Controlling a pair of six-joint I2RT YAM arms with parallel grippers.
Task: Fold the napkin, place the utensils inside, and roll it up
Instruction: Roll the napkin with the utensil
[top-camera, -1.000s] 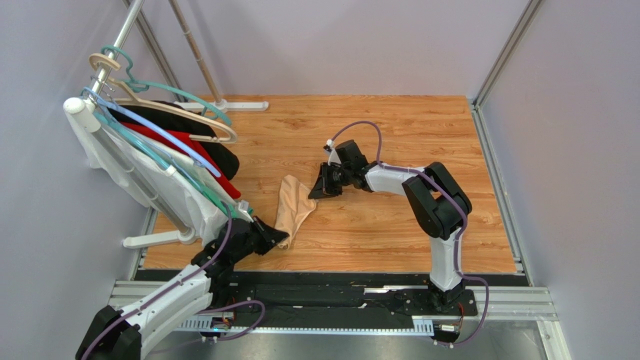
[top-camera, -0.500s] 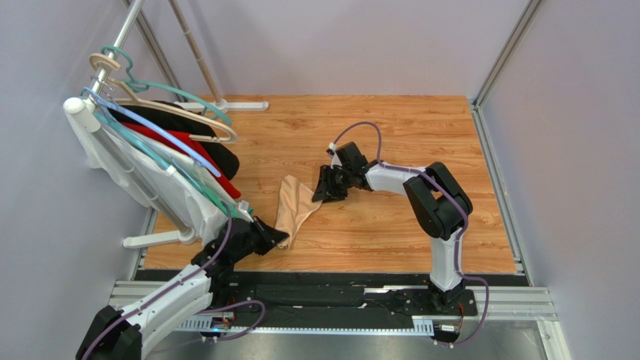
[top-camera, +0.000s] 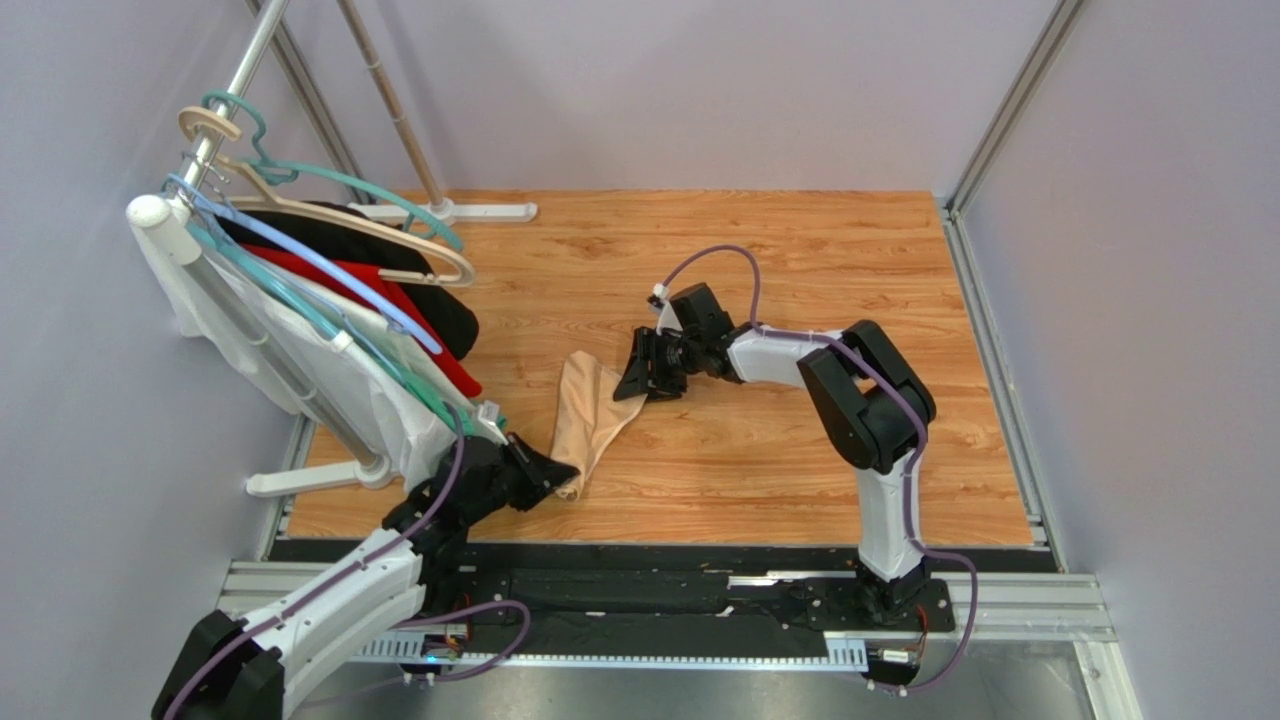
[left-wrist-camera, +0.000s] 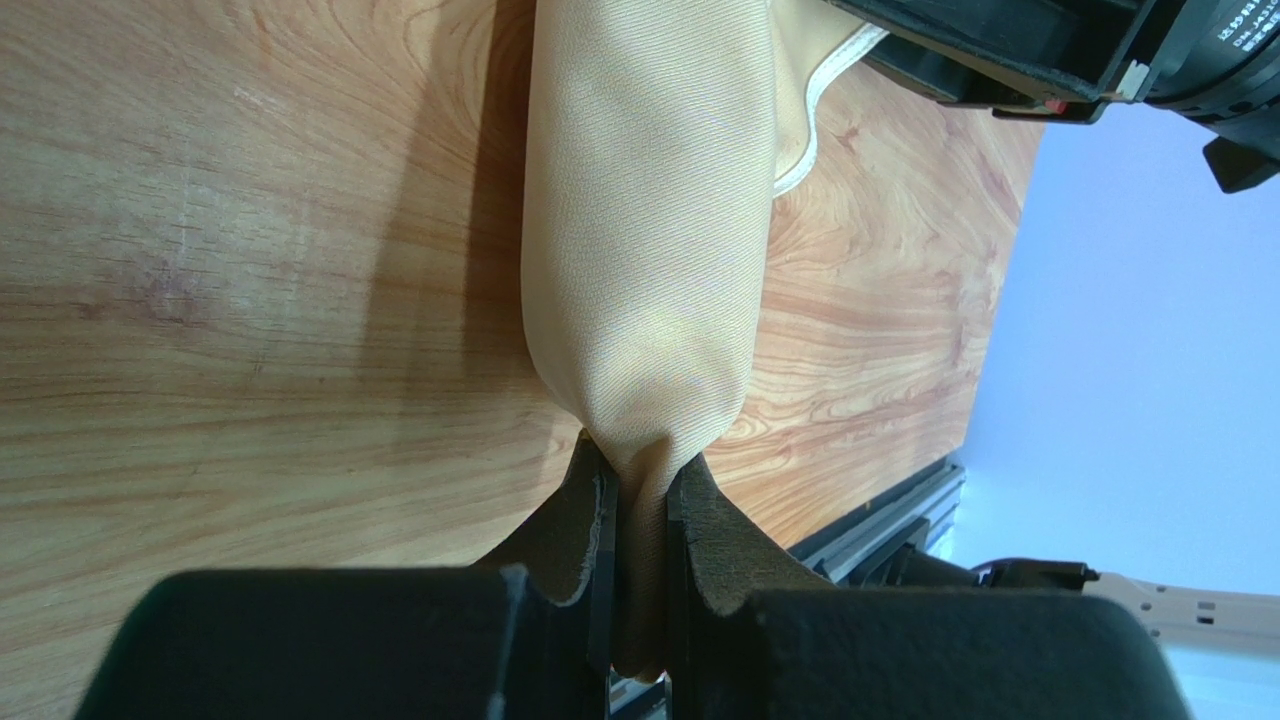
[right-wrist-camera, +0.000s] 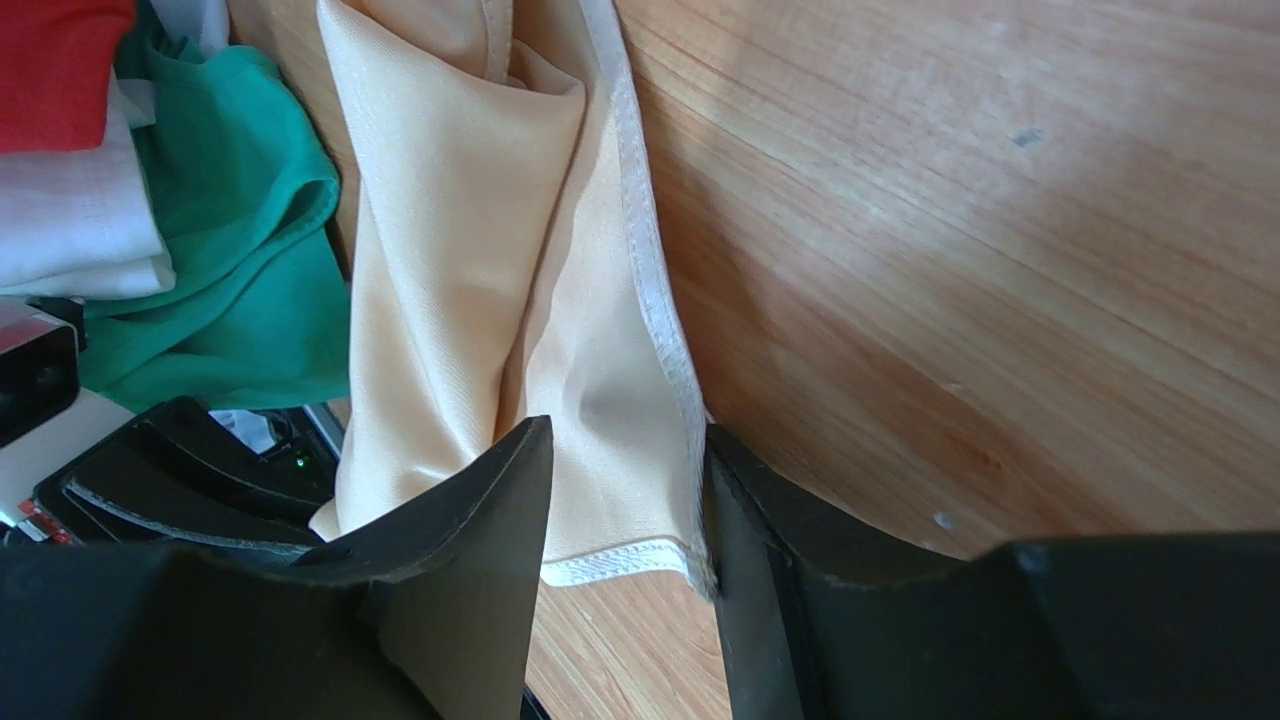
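**Top external: bunched napkin gripped at its near end, left of the table's middle**

The wooden table (top-camera: 781, 450) fills the middle of the top external view. A garment rack (top-camera: 256, 90) leans over its left edge, with white, red and black garments (top-camera: 376, 323) on hangers. The left arm (top-camera: 346, 593) reaches in from the near-left corner. The right arm (top-camera: 879, 450) rises from the near edge and bends back toward the table's centre.

The napkin (top-camera: 586, 413) lies left of centre, nearer the near edge than the far one. It is gathered into a long, narrow bundle running from near to far, and its far end fans out wider.

The left gripper (top-camera: 559, 477) sits at the bundle's near end. In the left wrist view its fingers (left-wrist-camera: 571, 518) are clamped tight on a pinched fold of the cloth (left-wrist-camera: 646, 270).

The right gripper (top-camera: 628, 383) is at the far end. In the right wrist view its fingers (right-wrist-camera: 496, 495) stand apart on either side of the napkin's hemmed corner (right-wrist-camera: 601, 390), not pressed together. A green cloth (right-wrist-camera: 226, 255) shows just beyond the napkin there.
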